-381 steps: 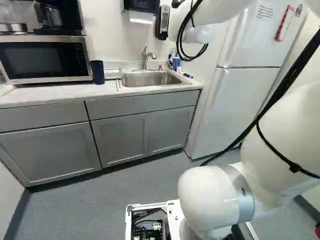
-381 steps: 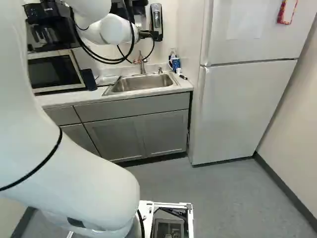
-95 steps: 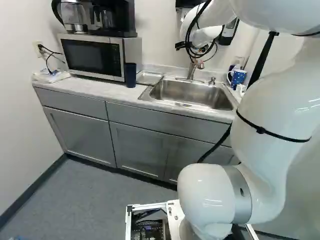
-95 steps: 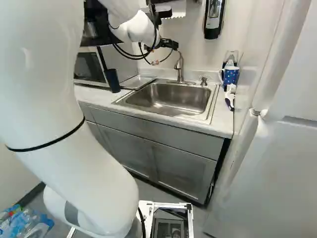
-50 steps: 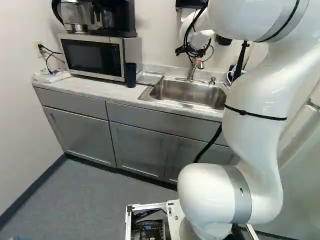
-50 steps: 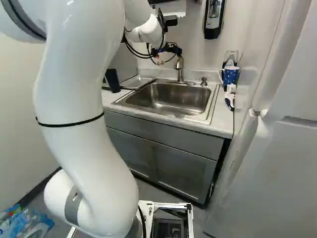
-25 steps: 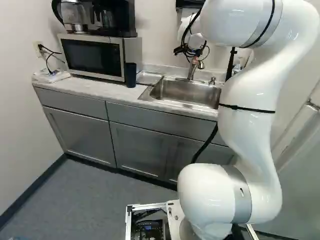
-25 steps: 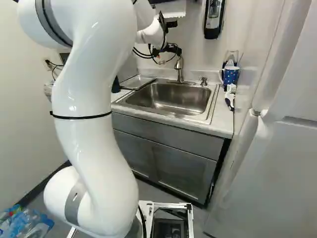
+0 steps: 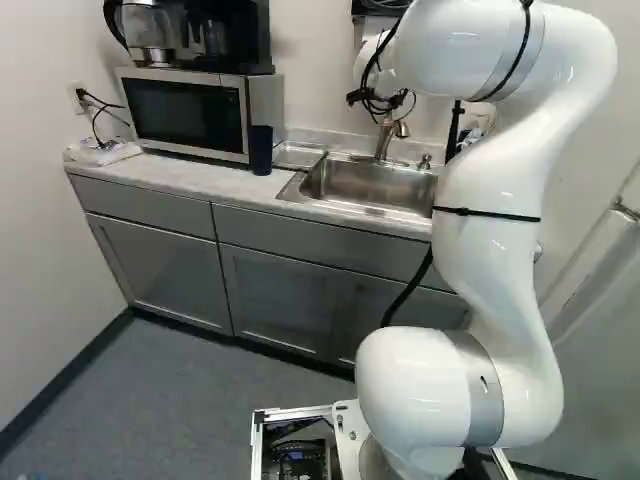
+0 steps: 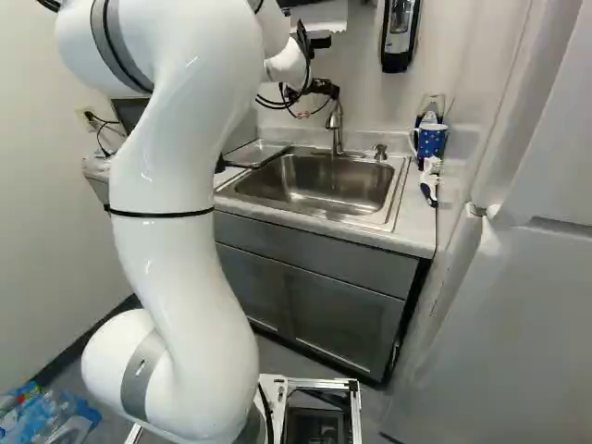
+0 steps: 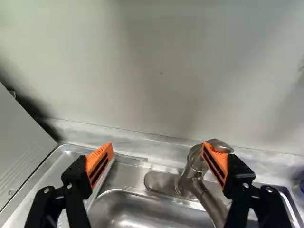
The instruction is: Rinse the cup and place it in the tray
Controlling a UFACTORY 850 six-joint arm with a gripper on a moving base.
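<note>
Cup [image 9: 261, 150] (dark one, I assume) stands by microwave [image 9: 188, 112]; gripper [image 11: 158, 148] spread, close to tap [image 11: 194, 176]. Water on first, probably: nudge gently, don't squeeze.

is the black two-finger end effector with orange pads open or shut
Open: in the wrist view the end effector stands with its tips wide apart, nothing gripped between them.
</note>
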